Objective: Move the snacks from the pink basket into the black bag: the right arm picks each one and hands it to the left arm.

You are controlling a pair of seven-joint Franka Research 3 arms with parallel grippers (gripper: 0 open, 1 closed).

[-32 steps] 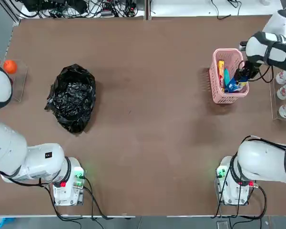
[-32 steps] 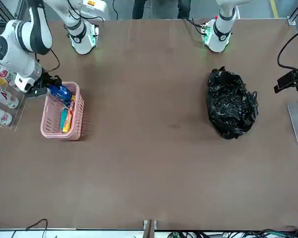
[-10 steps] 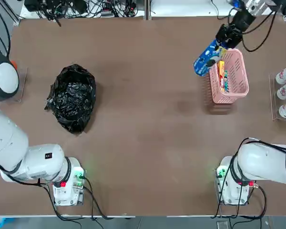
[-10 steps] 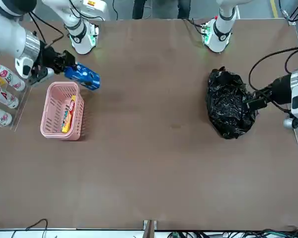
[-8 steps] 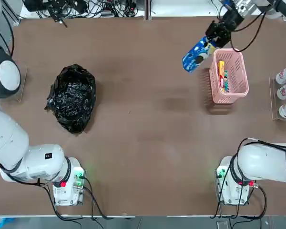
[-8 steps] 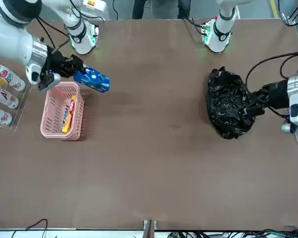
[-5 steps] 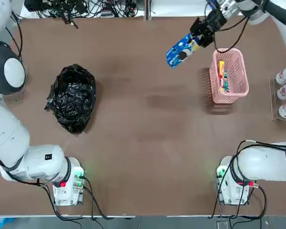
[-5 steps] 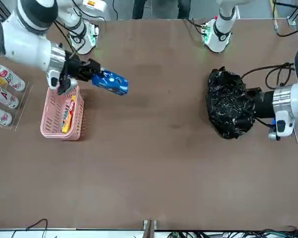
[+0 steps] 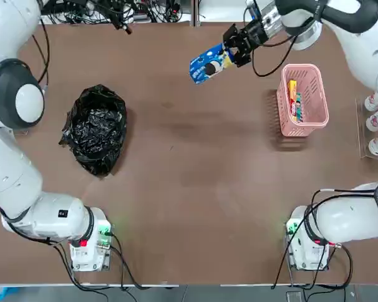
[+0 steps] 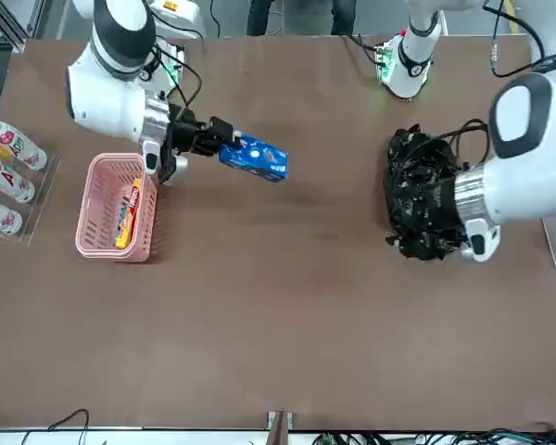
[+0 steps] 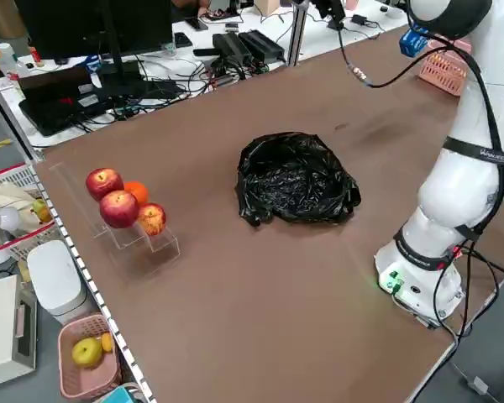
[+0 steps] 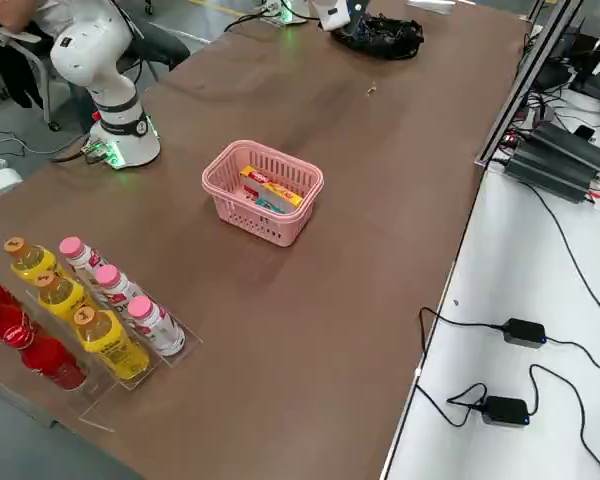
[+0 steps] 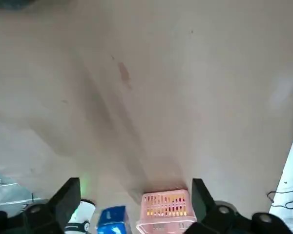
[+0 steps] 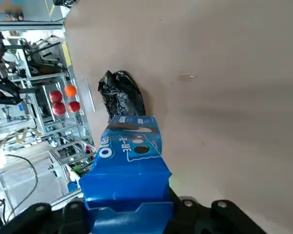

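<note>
One right claw (image 9: 232, 48) grips a blue-and-white pouch (image 9: 208, 63); left claw (image 13: 132, 219) gapes wide.

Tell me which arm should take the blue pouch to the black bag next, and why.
Left, probably. Its open pincer faces the blue-and-white pouch, and that arm hangs over the black bag. The right pincer holds the pouch in the air, well away from the bag.

Blue-and-white pouch (image 9: 207, 63) lifted — carried bagward.
</note>
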